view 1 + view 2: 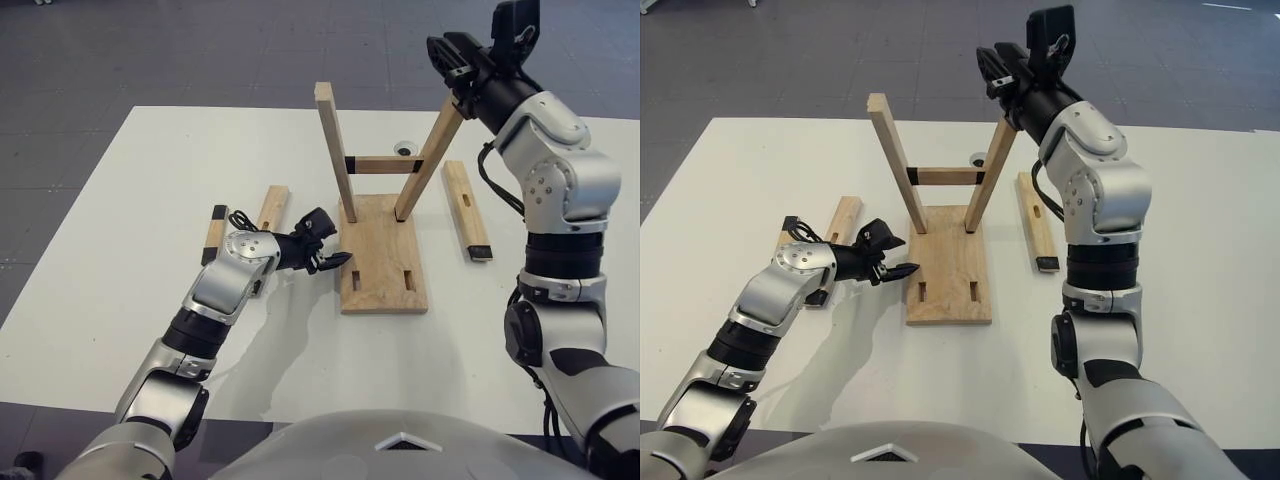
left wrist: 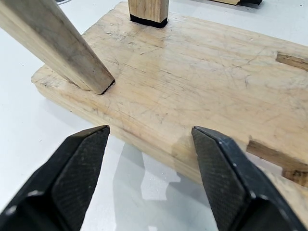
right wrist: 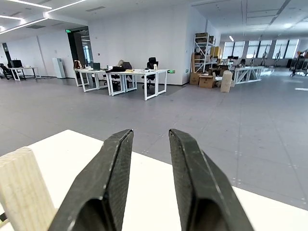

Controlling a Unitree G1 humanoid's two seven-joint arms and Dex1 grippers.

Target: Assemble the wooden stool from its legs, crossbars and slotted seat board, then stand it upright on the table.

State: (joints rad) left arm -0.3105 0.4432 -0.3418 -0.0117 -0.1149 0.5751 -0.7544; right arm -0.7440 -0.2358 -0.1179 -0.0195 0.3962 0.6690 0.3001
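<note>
The slotted seat board [image 1: 383,262] lies flat on the desk [image 1: 150,200]. Each of its two far slots holds a leg, the left leg [image 1: 333,150] and the right leg [image 1: 428,160], joined by a crossbar [image 1: 385,164]; the near slots [image 1: 357,277] are bare. The left tool [image 2: 149,132] is spread wide just beside the board's left edge and grips nothing, while the right tool [image 3: 150,132], its fingers a narrow gap apart and holding nothing, is up beside the top of the right leg. The head views show three loose pieces lying flat, two left of the board [image 1: 213,235] [image 1: 272,207] and one right [image 1: 467,210]; the left wrist view shows the leg feet seated in their slots.
</note>
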